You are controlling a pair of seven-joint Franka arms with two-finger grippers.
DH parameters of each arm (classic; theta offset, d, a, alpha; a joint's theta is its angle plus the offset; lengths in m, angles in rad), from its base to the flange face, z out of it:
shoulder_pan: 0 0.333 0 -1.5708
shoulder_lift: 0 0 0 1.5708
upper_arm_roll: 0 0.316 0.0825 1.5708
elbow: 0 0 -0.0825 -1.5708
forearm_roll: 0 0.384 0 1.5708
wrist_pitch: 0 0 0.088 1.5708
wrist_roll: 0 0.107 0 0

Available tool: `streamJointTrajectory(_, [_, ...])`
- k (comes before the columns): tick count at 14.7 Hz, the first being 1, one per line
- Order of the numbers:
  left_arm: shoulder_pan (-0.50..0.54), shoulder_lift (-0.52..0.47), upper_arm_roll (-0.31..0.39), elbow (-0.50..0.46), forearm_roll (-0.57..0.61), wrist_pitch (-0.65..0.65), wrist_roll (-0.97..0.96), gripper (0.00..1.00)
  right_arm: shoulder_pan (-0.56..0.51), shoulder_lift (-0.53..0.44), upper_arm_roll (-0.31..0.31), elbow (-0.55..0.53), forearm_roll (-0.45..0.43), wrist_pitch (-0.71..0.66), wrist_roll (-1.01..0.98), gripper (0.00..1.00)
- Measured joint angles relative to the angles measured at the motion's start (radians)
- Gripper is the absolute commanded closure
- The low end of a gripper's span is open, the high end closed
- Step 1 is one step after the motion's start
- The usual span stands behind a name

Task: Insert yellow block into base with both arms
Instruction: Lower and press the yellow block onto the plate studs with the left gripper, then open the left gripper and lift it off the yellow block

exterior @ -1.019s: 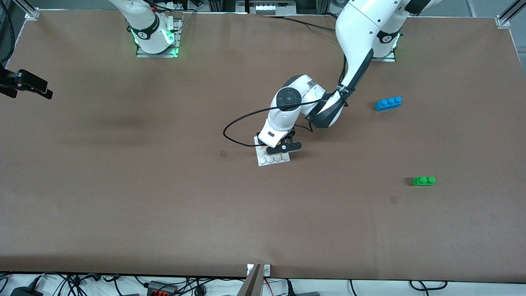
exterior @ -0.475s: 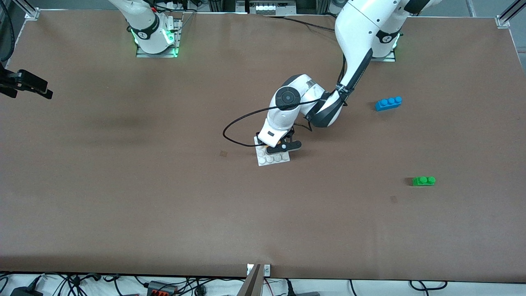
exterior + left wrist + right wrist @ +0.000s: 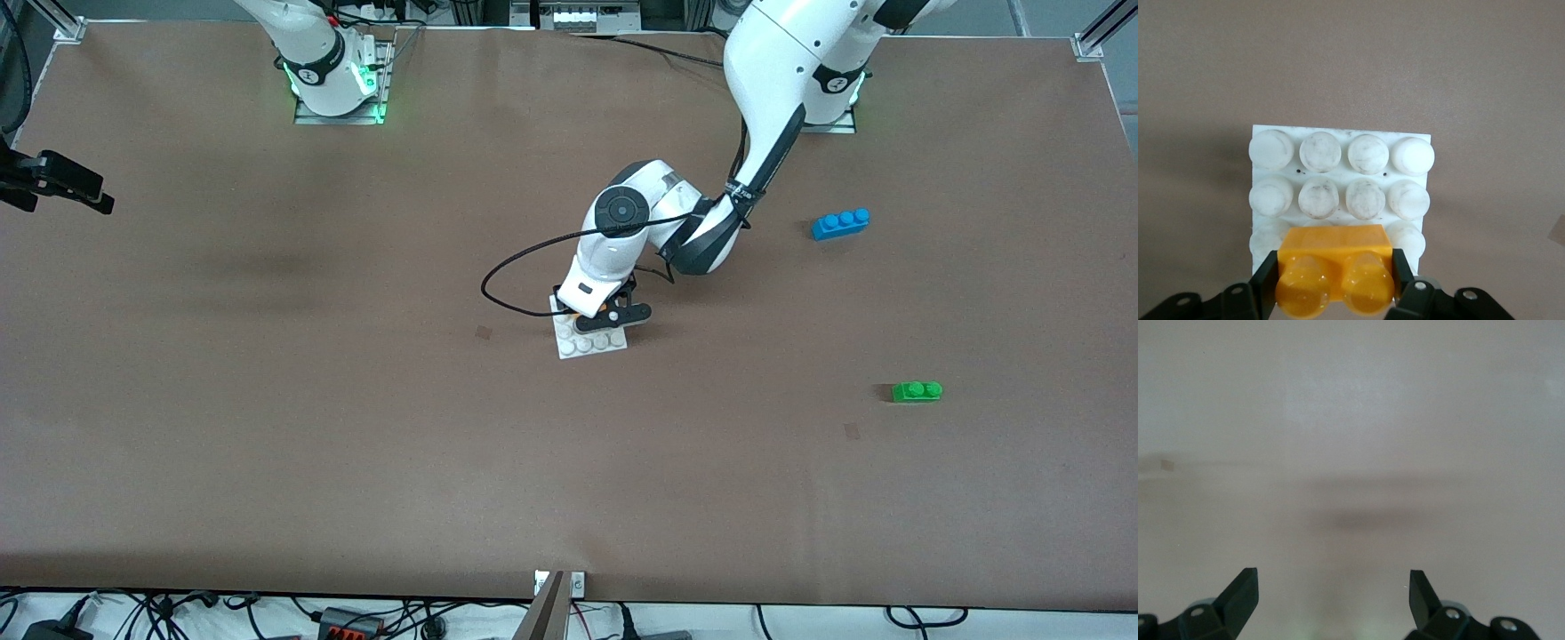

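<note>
The left end effector [image 3: 1335,283] clamps the small orange-yellow two-stud plastic brick [image 3: 1335,275] directly over the flat white studded plastic base [image 3: 1341,175], the brick already set on it. The right end effector [image 3: 1333,593] waits wide open above bare bench [image 3: 267,400].

Small orange-yellow plastic brick with two round studs [image 3: 1335,272]: glossy orange-yellow all over, clamped between the fingers.
Flat square white plastic stud plate [image 3: 1340,177]: white, round studs in a grid, faint grey smudges on the tops, two tiny dark specks between the rows, directly under the left pincer [image 3: 605,313].
Left pincer fingers [image 3: 1265,281]: black.
Right pincer [image 3: 1333,593]: black, over pale brown.
Tabletop [image 3: 267,400]: plain matt brown.
Longer three-stud brick [image 3: 840,223]: bright blue.
Two-stud brick [image 3: 917,391]: green.
</note>
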Motion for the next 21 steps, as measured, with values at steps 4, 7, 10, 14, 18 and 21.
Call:
streamJointTrajectory(4, [0.0,0.0,0.0,-0.003,0.0,0.0,0.0,0.0,0.0,0.0,0.0,0.0,0.0,0.0,0.0,0.0])
streamJointTrajectory(7, [0.002,-0.002,0.003,-0.003,0.0,0.0,0.0,0.0,0.0,0.0,0.0,0.0,0.0,0.0,0.0,0.0])
streamJointTrajectory(10, [0.009,-0.009,0.007,-0.002,0.0,0.001,0.0,0.0,0.0,0.0,0.0,0.0,0.0,0.0,0.0,0.0])
streamJointTrajectory(14, [0.027,-0.028,0.009,-0.002,0.0,-0.008,0.0,0.0,0.0,0.0,0.0,0.0,0.0,0.0,0.0,0.0])
streamJointTrajectory(18, [0.072,-0.068,0.008,-0.012,0.0,-0.031,0.034,0.0,0.0,0.0,0.0,0.0,0.0,0.0,0.0,0.0])
streamJointTrajectory(21, [0.124,-0.12,0.008,-0.05,0.0,-0.035,0.104,0.0,0.0,0.0,0.0,0.0,0.0,0.0,0.0,0.0])
